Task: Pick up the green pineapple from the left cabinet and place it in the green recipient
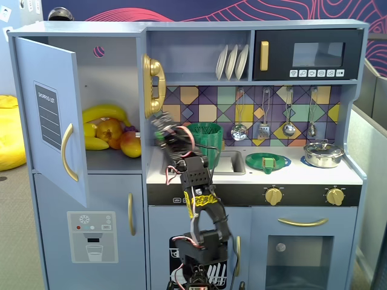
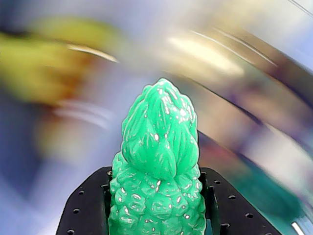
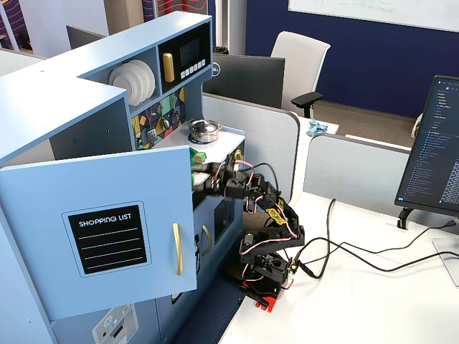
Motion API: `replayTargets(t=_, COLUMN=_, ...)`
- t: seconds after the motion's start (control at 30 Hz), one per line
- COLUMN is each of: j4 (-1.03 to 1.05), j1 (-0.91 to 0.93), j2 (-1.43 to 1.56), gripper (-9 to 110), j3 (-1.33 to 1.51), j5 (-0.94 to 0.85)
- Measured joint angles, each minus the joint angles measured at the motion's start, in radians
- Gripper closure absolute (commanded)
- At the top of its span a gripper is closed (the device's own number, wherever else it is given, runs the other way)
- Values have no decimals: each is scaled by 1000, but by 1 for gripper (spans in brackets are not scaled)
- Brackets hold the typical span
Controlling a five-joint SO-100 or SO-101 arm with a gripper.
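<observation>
In the wrist view my gripper (image 2: 156, 172) is shut on the green pineapple (image 2: 159, 142), with a black jaw on each side of its bumpy body and its crown pointing away from the camera. The background there is blurred. In a fixed view my gripper (image 1: 158, 125) is raised just right of the open left cabinet (image 1: 112, 78), in front of the gold phone handle; the pineapple is too small to make out there. The green recipient (image 1: 204, 138) stands on the counter to the right of the gripper. From the side, my gripper (image 3: 199, 180) is at the counter edge behind the open door (image 3: 107, 236).
Yellow bananas (image 1: 104, 115), an apple (image 1: 110, 130) and a peach (image 1: 130, 144) lie in the left cabinet. The sink (image 1: 233, 162), a flat green plate (image 1: 268, 161) and a silver pot (image 1: 322, 154) are on the counter. The cabinet door (image 1: 51, 115) stands open at the left.
</observation>
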Motion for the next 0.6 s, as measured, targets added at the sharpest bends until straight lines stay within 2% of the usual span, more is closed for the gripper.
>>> replayTargets(t=0.13, j4=-14, j1=224, j2=-97, gripper=101, j3=-87, j5=123)
replayTargets(t=0.27, j4=-104, j1=354, j2=-293, gripper=101, j3=-207, j5=192)
replayTargets(t=0.6, j4=-299, j1=396, j2=-796, gripper=101, j3=-555, j5=262)
